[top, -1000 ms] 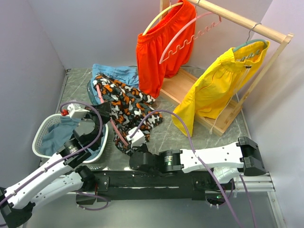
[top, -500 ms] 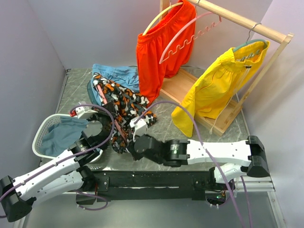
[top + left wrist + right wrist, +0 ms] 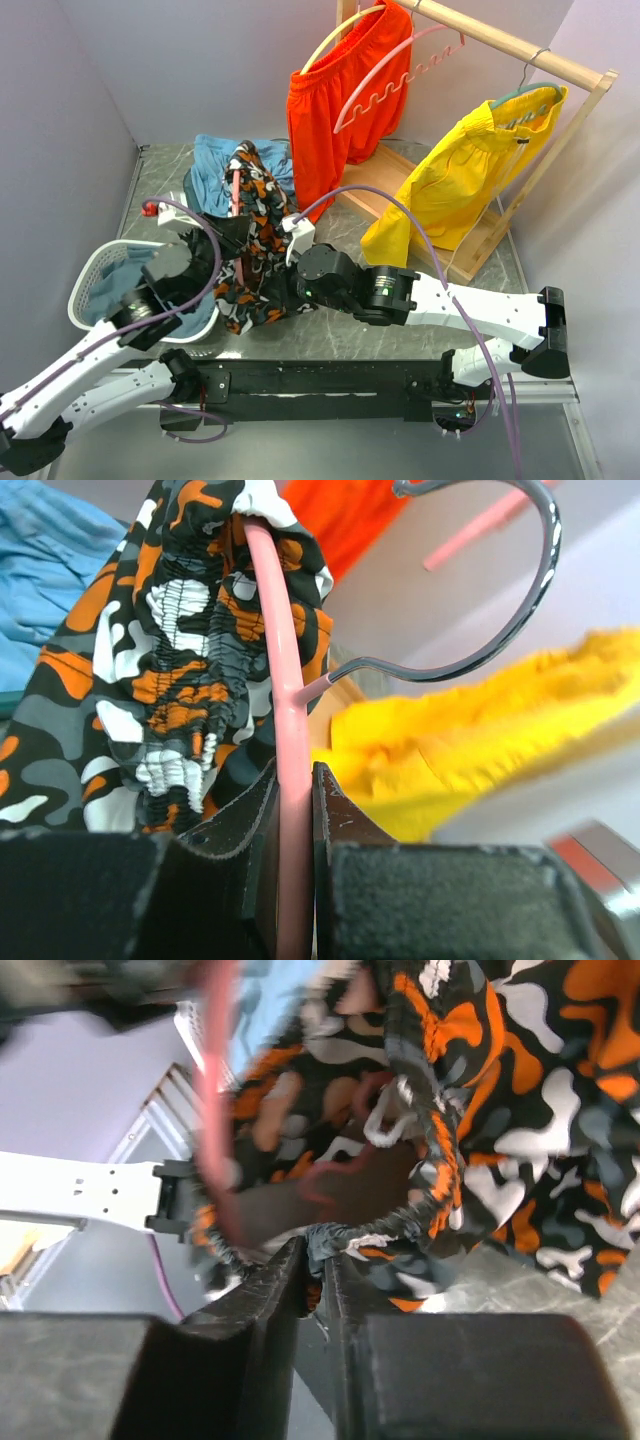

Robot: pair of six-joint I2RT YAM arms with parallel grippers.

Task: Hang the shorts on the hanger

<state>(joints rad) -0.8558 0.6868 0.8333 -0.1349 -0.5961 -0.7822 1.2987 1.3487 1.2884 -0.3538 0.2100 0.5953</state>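
The camouflage shorts [image 3: 256,240] hang bunched between my two arms, lifted off the table. The pink hanger [image 3: 236,192] runs up through their waistband; its pink bar [image 3: 272,630] and metal hook [image 3: 520,590] show in the left wrist view, with the gathered waistband [image 3: 170,670] draped beside the bar. My left gripper [image 3: 296,780] is shut on the hanger's pink bar; it sits at the shorts' left side [image 3: 228,262]. My right gripper [image 3: 315,1252] is shut on the elastic waistband edge of the shorts [image 3: 420,1210], at their lower right [image 3: 280,288].
A wooden rack [image 3: 520,48] at the back right carries plain orange shorts [image 3: 335,100], a second pink hanger [image 3: 400,78] and yellow shorts [image 3: 450,185]. A blue garment [image 3: 222,158] lies behind. A white basket [image 3: 98,270] stands at the left.
Both arms have raised the hanger and shorts a little further off the table and turned them. The right arm has swung forward and left.
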